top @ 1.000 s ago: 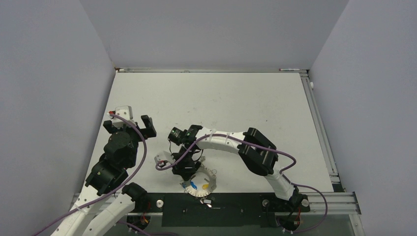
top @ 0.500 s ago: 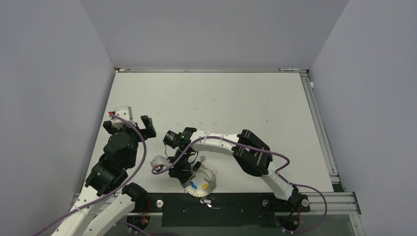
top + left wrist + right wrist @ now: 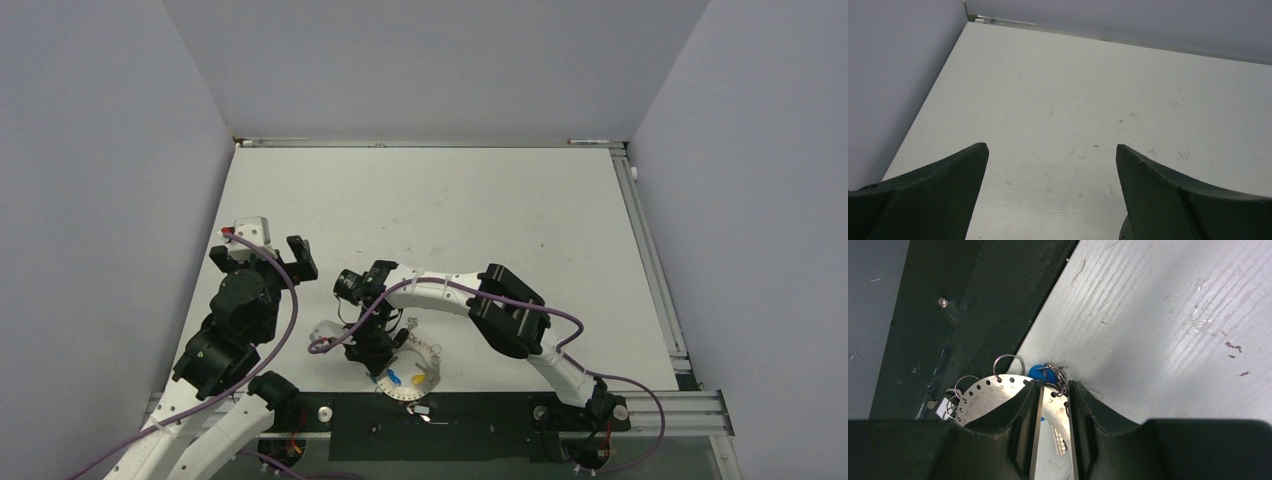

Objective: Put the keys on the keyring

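Note:
The keyring [image 3: 428,371], a flat silvery hoop with numbered holes round its rim [image 3: 990,394], lies at the table's near edge. Blue-headed keys [image 3: 395,378] and a yellow-headed one [image 3: 418,381] lie inside it. My right gripper [image 3: 377,357] points down over its left side. In the right wrist view its jaws [image 3: 1055,385] stand narrowly apart, astride the hoop's band, with a silver key blade [image 3: 1060,441] in the gap. A blue key head [image 3: 1037,373] with small split rings [image 3: 1058,378] sits just beyond the fingertips. My left gripper [image 3: 262,250] hovers wide open at the left [image 3: 1052,150], holding nothing.
A black rail [image 3: 450,425] runs along the near table edge, right beside the keyring; it shows as a dark strip [image 3: 948,315] with a screw [image 3: 943,302]. More small split rings [image 3: 1009,362] hang in the hoop's holes. Grey walls close in on three sides.
My right gripper has shifted toward the near edge, down onto the keyring, and its jaws have narrowed. The left arm has not moved.

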